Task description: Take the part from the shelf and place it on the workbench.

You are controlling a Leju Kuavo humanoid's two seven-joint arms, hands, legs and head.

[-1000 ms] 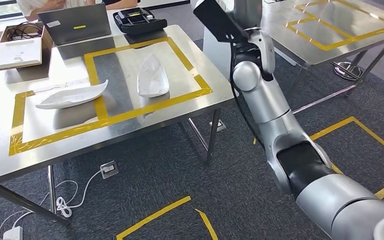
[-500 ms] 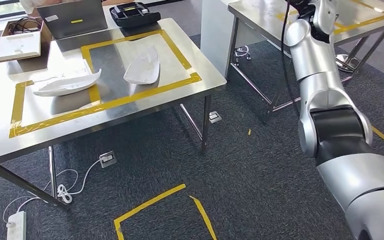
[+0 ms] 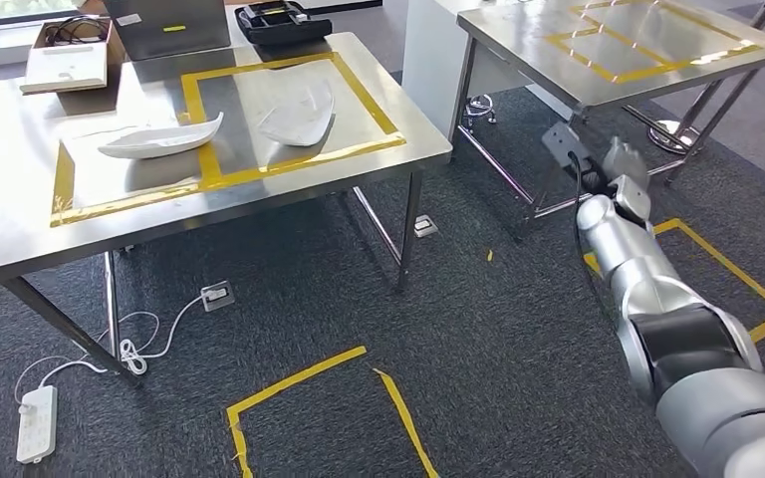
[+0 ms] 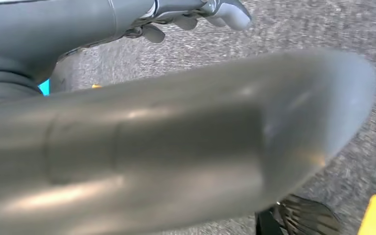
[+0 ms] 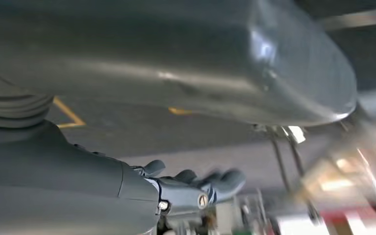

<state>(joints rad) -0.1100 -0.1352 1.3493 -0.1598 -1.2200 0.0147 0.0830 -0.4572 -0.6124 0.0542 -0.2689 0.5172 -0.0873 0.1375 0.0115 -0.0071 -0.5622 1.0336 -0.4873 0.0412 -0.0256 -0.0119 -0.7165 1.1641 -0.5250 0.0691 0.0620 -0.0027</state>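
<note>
Two white curved parts lie on the steel workbench inside yellow tape frames: a long one on the left and a broader one to its right. My right hand hangs low over the carpet between the two tables, well away from both parts. In the right wrist view its fingers are stretched out with nothing in them. The left wrist view has the left hand's fingers spread above grey carpet, also holding nothing.
A second steel table with yellow tape stands at the back right. A laptop, a black tray and a cardboard box sit at the workbench's far edge. A power strip and cables lie on the floor.
The whole view has shifted as the camera turned. My right arm has dropped from raised in front of the view to low beside the second table.
</note>
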